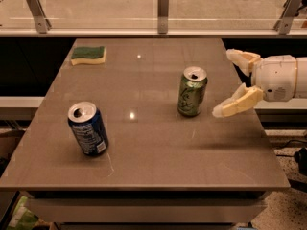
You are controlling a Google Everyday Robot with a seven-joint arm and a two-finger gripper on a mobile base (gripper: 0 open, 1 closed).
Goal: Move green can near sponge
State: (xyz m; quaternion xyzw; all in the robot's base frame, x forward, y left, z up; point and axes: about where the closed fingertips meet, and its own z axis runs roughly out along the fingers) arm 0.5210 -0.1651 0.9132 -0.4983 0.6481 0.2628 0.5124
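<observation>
The green can stands upright on the brown table, right of the middle. The sponge, dark green on top and yellow below, lies flat at the table's far left corner. My gripper comes in from the right edge, just to the right of the green can and apart from it. Its two cream fingers are spread wide open and hold nothing.
A dark blue can stands at the near left of the table. A glass barrier with metal posts runs along behind the table. The table's right edge lies under my gripper.
</observation>
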